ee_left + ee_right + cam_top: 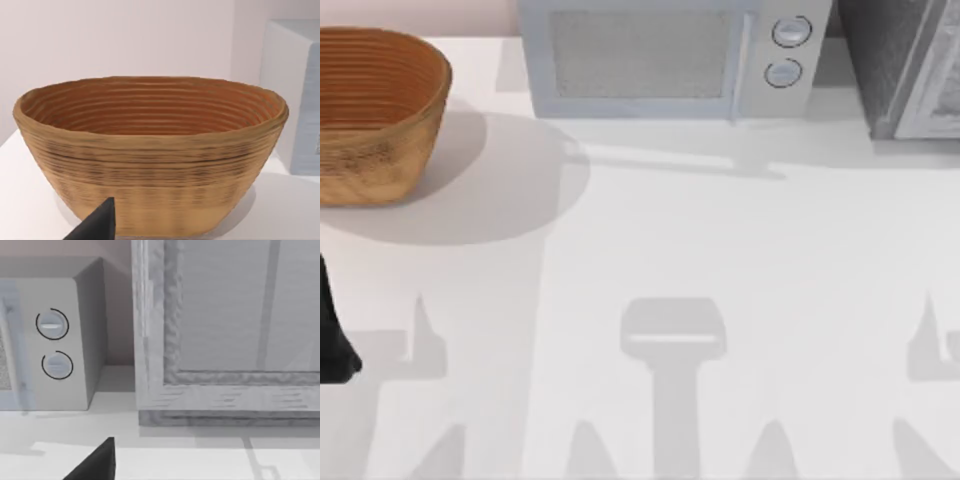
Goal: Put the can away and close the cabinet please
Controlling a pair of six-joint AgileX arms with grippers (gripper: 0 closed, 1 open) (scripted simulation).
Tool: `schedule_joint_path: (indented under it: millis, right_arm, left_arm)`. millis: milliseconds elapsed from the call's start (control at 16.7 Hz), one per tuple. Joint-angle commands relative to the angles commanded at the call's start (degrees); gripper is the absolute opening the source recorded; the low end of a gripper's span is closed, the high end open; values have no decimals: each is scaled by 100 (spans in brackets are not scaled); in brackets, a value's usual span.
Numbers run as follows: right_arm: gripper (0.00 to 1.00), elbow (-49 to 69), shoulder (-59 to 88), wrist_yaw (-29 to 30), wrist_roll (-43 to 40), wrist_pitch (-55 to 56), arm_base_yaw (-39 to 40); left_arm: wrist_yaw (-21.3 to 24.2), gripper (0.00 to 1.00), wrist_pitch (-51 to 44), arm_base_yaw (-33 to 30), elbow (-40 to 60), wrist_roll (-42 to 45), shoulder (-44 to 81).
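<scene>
Nothing is being carried yet: the left pincer (95, 225) is facing the basket (375, 110) on the surface (720, 260), the right pincer (97, 462) the cabinet (225, 340), jaw opening untellable, so finding the can, whose location I cannot tell, is looking like the next need.

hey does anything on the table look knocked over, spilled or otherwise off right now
Nothing looks spilled or toppled. The basket sits upright at the back left, the microwave squarely at the back, the cabinet at the back right. The one oddity: I see no can anywhere on the table.
</scene>
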Motion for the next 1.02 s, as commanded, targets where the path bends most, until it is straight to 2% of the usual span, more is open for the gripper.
schedule_joint_path:
  millis: [240, 480, 720, 1020]
  right_arm:
    - [100, 43, 35, -27, -1, 47, -15]
    - [100, 332, 456, -402, 2, 625, -399]
    - [100, 606, 1558, -1133, 24, 1492, -1143]
    - [100, 992, 3468, -2352, 55, 2879, -2379]
  left_arm:
    - [0, 100, 0, 0, 0, 0, 0]
    - [0, 100, 0, 0, 0, 0, 0]
    - [0, 100, 0, 0, 0, 0, 0]
    - [0, 100, 0, 0, 0, 0, 0]
